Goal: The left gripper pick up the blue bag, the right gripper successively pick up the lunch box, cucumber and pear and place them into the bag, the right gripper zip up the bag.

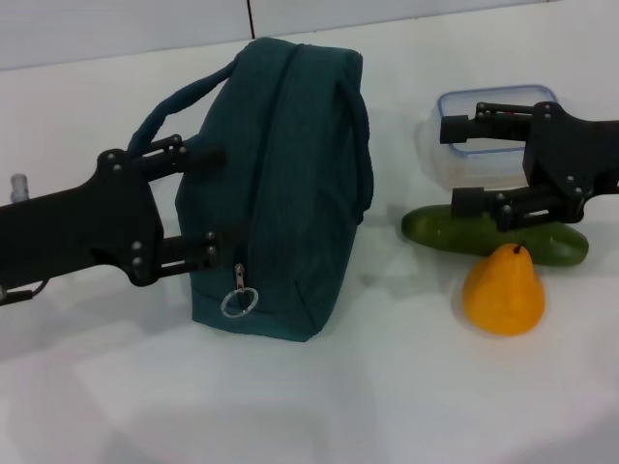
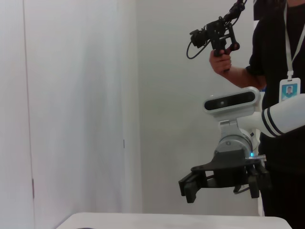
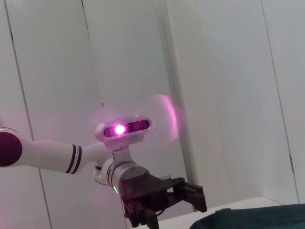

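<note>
- Blue bag (image 1: 276, 184) stands upright on the white counter (image 1: 387, 387), left of centre in the head view; top looks closed, zipper ring pull (image 1: 239, 302) hangs low on the near end.
- One loop handle (image 1: 174, 101) arches toward the robot's left, the other (image 1: 360, 145) runs down the bag's right side.
- Left gripper (image 1: 211, 206) comes in from the left at the bag's left face; jaws spread, upper finger by the left handle, lower finger just above the zipper pull. Both fingertips at or touching the fabric; firm contact can't be told.
- Right gripper (image 1: 464, 164) reaches in from the right edge, jaws spread, nothing between them. Upper finger lies over the lunch box (image 1: 493, 126), lower finger over the cucumber (image 1: 488, 235); whether it touches either can't be told.
- Lunch box sits at the back right, well apart from the bag, lid on.
- Cucumber lies lengthwise just in front of the lunch box.
- Pear (image 1: 504, 291) stands stem up in front of the cucumber, touching or overlapping its near edge.
- Left wrist view: right gripper (image 2: 190, 188) seen afar, jaws parted; person holding a camera rig (image 2: 217, 36) behind.
- Right wrist view: left gripper (image 3: 174, 210) seen beside a strip of the bag's top (image 3: 248, 218).
</note>
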### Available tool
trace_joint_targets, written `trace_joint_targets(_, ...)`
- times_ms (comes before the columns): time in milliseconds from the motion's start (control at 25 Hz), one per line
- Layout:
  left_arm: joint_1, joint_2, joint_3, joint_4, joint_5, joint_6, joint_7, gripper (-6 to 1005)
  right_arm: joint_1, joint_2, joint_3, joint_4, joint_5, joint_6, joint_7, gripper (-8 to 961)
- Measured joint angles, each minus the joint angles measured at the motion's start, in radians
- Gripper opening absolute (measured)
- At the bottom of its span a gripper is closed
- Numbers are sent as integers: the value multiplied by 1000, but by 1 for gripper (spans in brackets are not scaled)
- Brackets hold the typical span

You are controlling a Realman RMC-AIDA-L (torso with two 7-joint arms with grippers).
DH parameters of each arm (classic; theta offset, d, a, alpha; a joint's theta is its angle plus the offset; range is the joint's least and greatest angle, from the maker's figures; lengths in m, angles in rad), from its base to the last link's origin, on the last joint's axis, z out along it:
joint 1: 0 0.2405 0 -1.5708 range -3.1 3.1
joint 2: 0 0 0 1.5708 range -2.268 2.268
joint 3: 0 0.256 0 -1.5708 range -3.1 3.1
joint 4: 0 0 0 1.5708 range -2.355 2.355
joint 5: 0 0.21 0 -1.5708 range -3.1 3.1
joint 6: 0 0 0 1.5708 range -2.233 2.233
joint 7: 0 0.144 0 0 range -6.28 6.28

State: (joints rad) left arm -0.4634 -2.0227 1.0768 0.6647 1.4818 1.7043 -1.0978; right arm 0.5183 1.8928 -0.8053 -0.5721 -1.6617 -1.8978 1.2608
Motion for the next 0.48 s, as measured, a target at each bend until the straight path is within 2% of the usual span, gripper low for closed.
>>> trace_joint_targets(480, 2, -7, -11, 15, -6, -4, -5, 755, 4, -2, 0, 0, 0, 5, 0, 872)
